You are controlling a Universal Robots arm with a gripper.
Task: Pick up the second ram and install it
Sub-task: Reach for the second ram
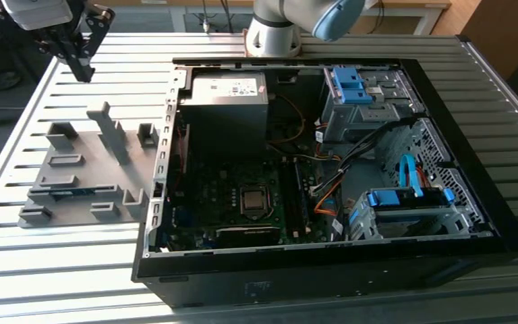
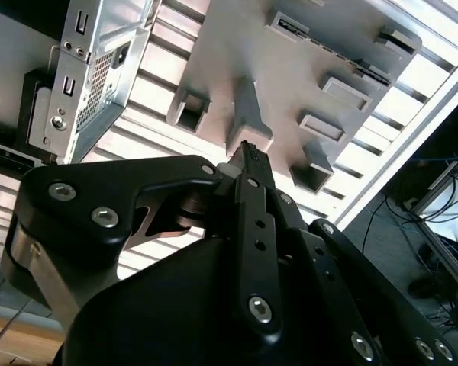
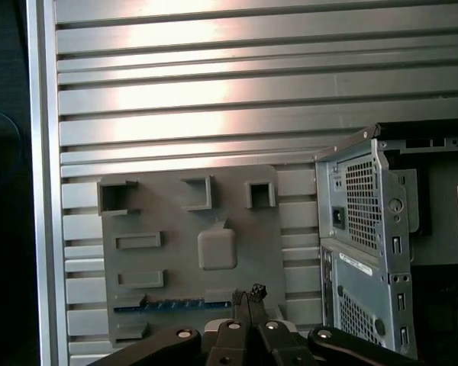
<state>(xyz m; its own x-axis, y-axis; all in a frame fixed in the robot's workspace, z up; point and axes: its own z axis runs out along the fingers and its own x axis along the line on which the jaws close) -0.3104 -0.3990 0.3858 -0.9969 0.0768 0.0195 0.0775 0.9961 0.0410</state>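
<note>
Claw (image 1: pixel 83 71) is up in the upper left of the exterior view, hanging over the bare table (image 1: pixel 106 54). It is clenched on nothing, tips pressed together. The ram (image 1: pixel 68 192) stands on its long edge in a slot of the grey plate (image 1: pixel 79 162), lower left of the frame and well apart from the claw. In the first wrist view the blue stick (image 3: pixel 172 305) sits just ahead of the tips.

This reads as the reach for the pick, with no contact made. To do it well, I'd say the tips need to part first, line up across the stick's thin width and take it near the middle, so it lifts level and doesn't lever against the slot.

Now the room. The plate carries tall posts (image 1: pixel 113 135) between the claw and the ram, a likely snag on a low sweep, so coming down from above looks safest. The case (image 1: pixel 286 283) wall stands just beside the plate on the exterior view's right, tight on that side. The table edge runs close on the left, and the slats above the plate are open.
</note>
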